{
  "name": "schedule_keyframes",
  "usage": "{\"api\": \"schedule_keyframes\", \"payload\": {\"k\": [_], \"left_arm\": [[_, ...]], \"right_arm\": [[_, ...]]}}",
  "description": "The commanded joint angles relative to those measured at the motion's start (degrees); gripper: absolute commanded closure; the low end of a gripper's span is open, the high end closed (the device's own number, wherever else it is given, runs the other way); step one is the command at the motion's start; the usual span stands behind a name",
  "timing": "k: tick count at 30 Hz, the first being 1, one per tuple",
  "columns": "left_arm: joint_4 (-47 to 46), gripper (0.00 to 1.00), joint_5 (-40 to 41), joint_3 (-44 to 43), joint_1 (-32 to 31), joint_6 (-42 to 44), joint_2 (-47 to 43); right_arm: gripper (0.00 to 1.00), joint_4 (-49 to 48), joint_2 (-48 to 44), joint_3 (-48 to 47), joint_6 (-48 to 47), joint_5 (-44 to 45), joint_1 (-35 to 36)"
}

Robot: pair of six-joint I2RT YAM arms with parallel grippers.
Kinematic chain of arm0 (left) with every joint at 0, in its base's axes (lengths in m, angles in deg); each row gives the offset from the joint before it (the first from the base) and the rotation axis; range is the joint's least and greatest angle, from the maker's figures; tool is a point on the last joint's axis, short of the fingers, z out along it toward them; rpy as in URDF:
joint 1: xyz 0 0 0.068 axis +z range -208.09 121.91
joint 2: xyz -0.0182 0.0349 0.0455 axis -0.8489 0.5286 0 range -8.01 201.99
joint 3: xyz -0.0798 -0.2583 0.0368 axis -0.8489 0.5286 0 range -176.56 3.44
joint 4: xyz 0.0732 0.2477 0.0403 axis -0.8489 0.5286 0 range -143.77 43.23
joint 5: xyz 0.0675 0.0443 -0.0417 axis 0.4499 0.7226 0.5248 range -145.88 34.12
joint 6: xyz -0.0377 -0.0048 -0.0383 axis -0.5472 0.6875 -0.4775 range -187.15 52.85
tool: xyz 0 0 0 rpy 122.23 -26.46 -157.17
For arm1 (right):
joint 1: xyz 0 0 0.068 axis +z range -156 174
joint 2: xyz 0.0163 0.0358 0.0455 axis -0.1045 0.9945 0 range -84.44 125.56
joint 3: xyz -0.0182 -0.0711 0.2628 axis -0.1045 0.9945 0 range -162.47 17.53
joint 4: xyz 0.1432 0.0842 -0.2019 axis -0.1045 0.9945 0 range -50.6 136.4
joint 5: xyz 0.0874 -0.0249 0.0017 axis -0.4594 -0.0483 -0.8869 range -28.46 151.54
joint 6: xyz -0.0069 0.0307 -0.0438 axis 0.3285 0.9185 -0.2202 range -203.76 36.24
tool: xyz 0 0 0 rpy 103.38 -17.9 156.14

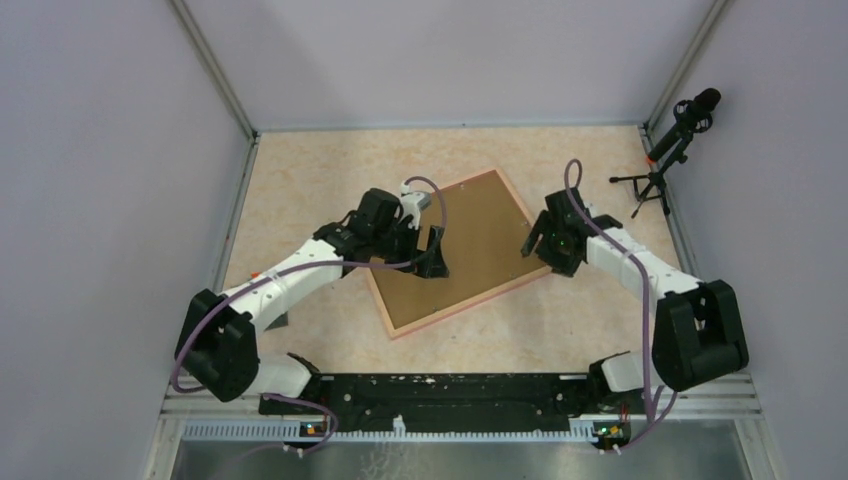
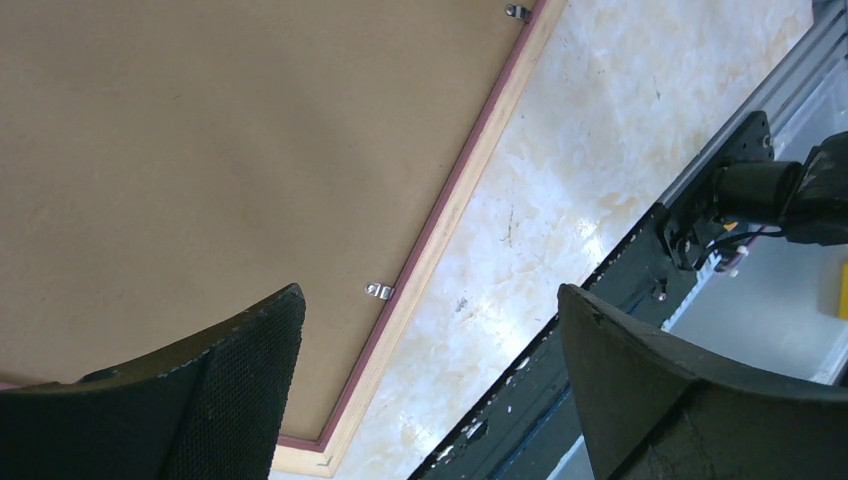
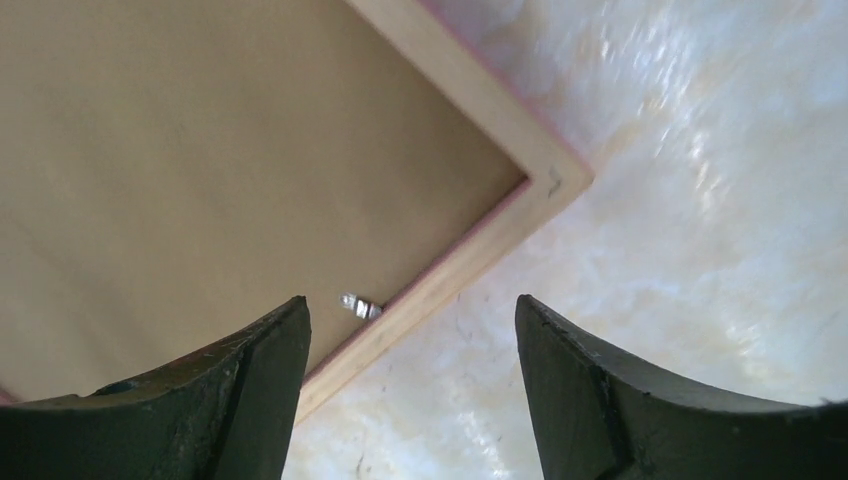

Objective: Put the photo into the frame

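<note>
The pinkish-tan frame [image 1: 470, 303] lies back-up on the table, with the brown backing board [image 1: 480, 235] filling it. The photo is out of view. My left gripper [image 1: 436, 266] is open and empty over the board's left part. In the left wrist view it [image 2: 430, 310] straddles the frame's rim [image 2: 440, 225] near a small metal clip [image 2: 379, 290]. My right gripper [image 1: 532, 246] is open and empty at the frame's right edge. In the right wrist view it [image 3: 410, 312] straddles the rim [image 3: 470, 255] beside another clip [image 3: 360, 305], with the board [image 3: 200, 170] to its left.
A microphone on a small tripod [image 1: 672, 150] stands at the back right corner. A black rail [image 1: 450, 390] runs along the near edge, also in the left wrist view [image 2: 620, 290]. Grey walls close the left, back and right sides.
</note>
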Motion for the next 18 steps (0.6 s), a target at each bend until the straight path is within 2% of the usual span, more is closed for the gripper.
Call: {"api": "schedule_keyframes", "payload": {"k": [1,5,9,10,13,16,18], "left_arm": [[-1.4,0.01,4.1,-3.5,-4.5,3.4,0.6],[-0.7,0.01,7.0,-4.3,-8.6,5.3,0.3],[2.7,0.01,14.5,-5.5,-14.2,7.2,0.4],[3.5,0.01,16.4,-5.7,-15.7,7.5,0.4],[5.3,0.01,23.4,-5.7,-20.6,8.1,0.9],[7.0,0.01,30.9,-6.2,-25.1,8.6,2.6],[7.5,0.01,35.6,-6.8,-28.6,9.5,4.4]], "right_arm": [[0.28,-7.4,-4.4,8.6,17.0,-7.7,3.7],[0.29,-10.7,-2.3,11.2,24.7,-6.3,7.7],[0.31,-7.3,2.2,9.3,28.4,-4.0,9.1],[0.36,-7.1,2.5,9.6,29.7,-2.9,9.3],[0.6,-9.5,2.1,12.6,32.8,-1.7,9.3],[0.74,-9.6,1.1,12.8,33.4,-1.6,9.3],[0.9,-7.6,0.1,11.2,32.9,-1.7,9.3]]}}
